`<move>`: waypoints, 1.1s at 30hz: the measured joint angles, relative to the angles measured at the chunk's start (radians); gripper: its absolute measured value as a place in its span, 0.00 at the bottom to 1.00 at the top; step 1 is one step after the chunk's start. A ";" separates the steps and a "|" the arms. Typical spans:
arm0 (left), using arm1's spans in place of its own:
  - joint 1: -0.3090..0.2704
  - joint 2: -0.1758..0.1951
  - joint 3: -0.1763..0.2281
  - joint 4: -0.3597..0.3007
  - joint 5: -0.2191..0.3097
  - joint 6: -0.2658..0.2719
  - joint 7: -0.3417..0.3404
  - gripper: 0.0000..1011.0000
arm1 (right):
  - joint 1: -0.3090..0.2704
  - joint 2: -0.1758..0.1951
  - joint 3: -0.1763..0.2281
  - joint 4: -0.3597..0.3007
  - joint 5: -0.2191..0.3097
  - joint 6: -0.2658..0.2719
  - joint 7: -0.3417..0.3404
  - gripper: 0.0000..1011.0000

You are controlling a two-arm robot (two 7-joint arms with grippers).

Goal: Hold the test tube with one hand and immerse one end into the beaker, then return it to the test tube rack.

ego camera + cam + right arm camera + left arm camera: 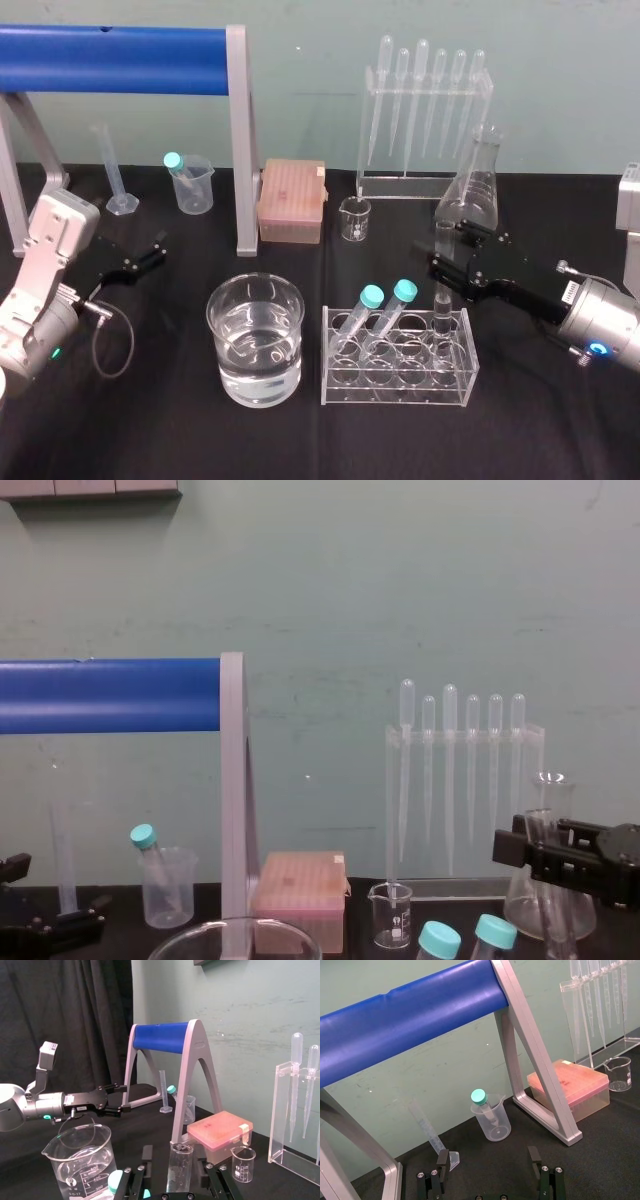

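The test tube (442,305) stands upright in the right end hole of the clear test tube rack (400,390). My right gripper (446,262) is around its upper part. In the right wrist view the test tube (179,1165) sits between the fingers of my right gripper (175,1169), with a small gap on each side, so it is open. The beaker (228,312), wide and part filled with water, stands left of the rack. My left gripper (145,260) rests open and empty at the far left; its fingers (442,1160) are spread.
Two teal-capped tubes (385,300) lean in the rack. Behind it are a conical flask (470,195), a tiny glass beaker (354,218), a pink box (291,200) and a pipette stand (425,120). A blue-barred frame (120,60), a measuring cylinder and a plastic beaker (193,185) stand at back left.
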 joint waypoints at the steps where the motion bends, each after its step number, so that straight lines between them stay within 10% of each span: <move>1: 0.000 0.000 0.000 0.000 0.000 0.000 0.000 0.99 | 0.000 0.000 0.000 0.000 0.000 0.000 0.000 0.54; 17: 0.000 0.000 0.000 0.000 0.000 0.000 0.000 0.99 | 0.000 0.000 0.000 -0.001 0.000 0.000 0.000 0.99; 26: 0.000 0.000 0.000 0.000 0.000 0.000 0.000 0.99 | 0.000 0.000 0.017 -0.030 -0.013 -0.025 -0.025 0.99; 33: 0.000 0.000 0.000 0.000 0.000 0.000 0.000 0.99 | -0.027 -0.001 0.108 -0.142 -0.094 -0.107 -0.182 0.99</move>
